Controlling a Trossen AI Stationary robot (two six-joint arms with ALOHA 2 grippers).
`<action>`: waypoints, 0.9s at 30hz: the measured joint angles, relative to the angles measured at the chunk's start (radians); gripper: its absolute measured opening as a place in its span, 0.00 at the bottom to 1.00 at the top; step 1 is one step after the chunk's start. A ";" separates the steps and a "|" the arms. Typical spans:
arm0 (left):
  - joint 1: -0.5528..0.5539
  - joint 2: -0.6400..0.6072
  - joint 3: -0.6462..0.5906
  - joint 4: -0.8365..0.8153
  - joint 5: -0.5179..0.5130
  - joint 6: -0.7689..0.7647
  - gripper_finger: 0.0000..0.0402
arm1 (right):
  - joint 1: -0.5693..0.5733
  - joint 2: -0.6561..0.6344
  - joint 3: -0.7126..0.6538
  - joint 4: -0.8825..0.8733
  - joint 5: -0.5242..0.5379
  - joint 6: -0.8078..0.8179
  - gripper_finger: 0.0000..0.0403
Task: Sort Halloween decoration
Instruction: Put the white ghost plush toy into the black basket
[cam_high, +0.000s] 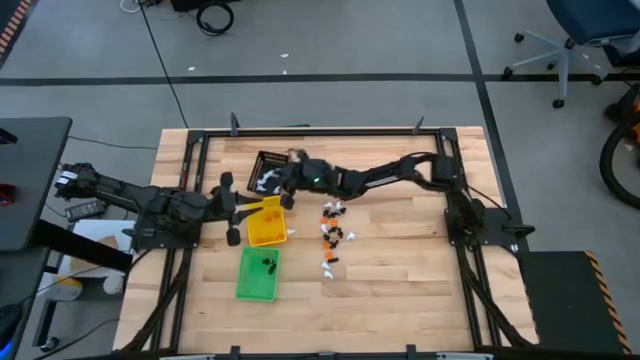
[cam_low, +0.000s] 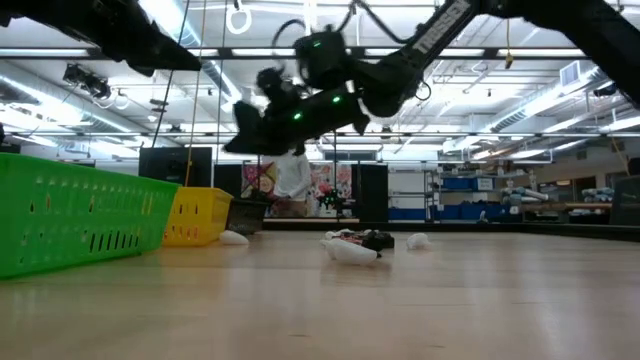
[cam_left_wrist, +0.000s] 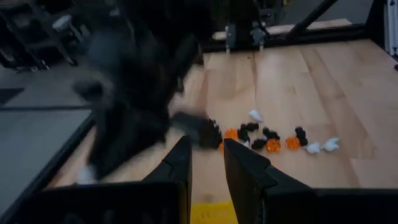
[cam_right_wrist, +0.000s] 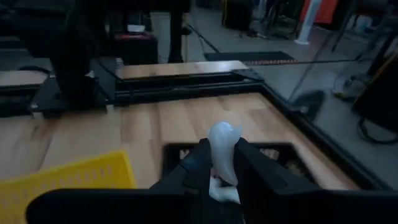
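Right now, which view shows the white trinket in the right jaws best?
The right wrist view: the white ghost-like trinket fills the middle, pinched between the right gripper above the black tray. The high view shows only the gripper over that tray; the low and left wrist views hide the trinket.

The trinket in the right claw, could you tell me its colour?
White trinket, seen best in the right wrist view.

Trinkets (cam_high: 332, 238) right of trays (cam_high: 262, 236)
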 joint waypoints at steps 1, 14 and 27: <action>0.002 0.000 0.001 0.005 -0.004 0.006 0.17 | 0.005 0.022 0.029 -0.036 0.008 -0.009 0.18; 0.035 0.000 0.000 -0.017 -0.008 0.002 0.17 | -0.017 0.153 0.232 -0.275 -0.003 0.016 0.21; 0.032 0.000 0.000 -0.061 -0.003 -0.051 0.17 | -0.021 0.059 0.232 -0.462 -0.009 -0.034 0.32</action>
